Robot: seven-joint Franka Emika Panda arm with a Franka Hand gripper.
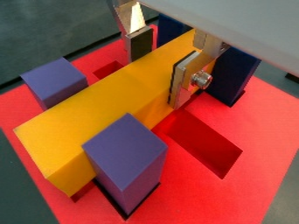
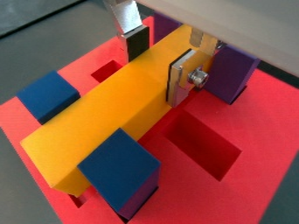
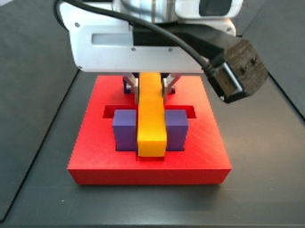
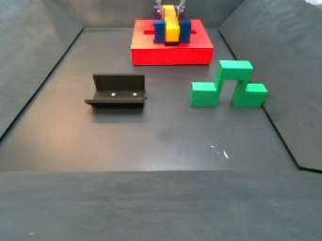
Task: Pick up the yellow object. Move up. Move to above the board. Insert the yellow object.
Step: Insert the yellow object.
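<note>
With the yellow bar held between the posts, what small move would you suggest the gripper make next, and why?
Probably keep the gripper closed and lower straight down. In both wrist views its fingers clamp the yellow object, which already is between the posts on the board, but still raised above its slot.

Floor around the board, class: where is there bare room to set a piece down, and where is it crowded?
Bare: the wide dark floor between the fixture and green stepped block, and nearer the camera. Crowded: the board, where the hand grips the yellow object.
</note>
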